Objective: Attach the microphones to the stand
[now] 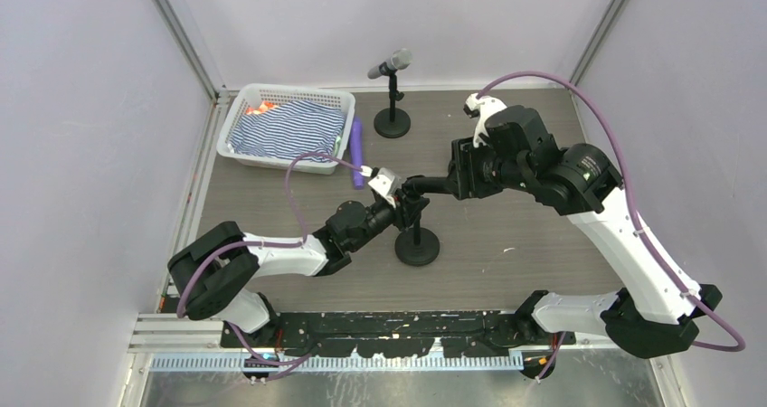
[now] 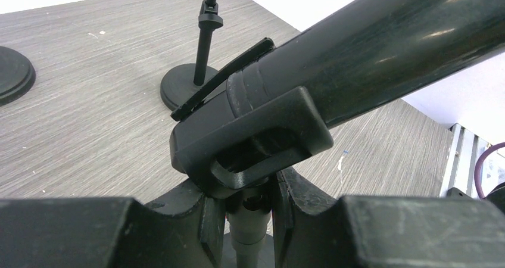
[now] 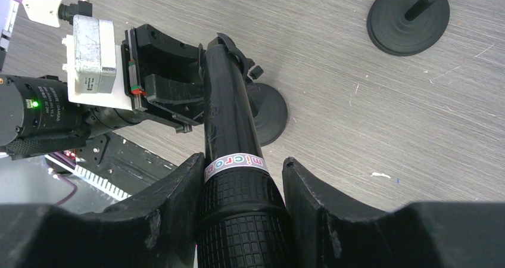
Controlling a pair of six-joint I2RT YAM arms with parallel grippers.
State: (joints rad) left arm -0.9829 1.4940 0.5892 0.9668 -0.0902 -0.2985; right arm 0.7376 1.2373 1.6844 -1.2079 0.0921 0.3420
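Observation:
My right gripper [image 1: 450, 179] [image 3: 244, 181] is shut on the grid-textured head end of a black microphone [image 3: 229, 107] [image 1: 430, 186]. The microphone's handle [image 2: 381, 47] lies in the clip [image 2: 250, 140] [image 3: 229, 47] of the near stand [image 1: 417, 246]. My left gripper [image 1: 398, 210] [image 2: 247, 199] is shut on that stand's post [image 2: 249, 229] just under the clip. A second microphone with a grey head [image 1: 391, 63] sits in the far stand [image 1: 392, 122].
A white basket [image 1: 244, 95] holding striped cloth stands at the back left, with a purple object [image 1: 357, 149] beside it. The far stand's base [image 3: 408, 18] shows in the right wrist view. Another stand [image 2: 202, 59] and a black base [image 2: 12, 71] show beyond my left fingers.

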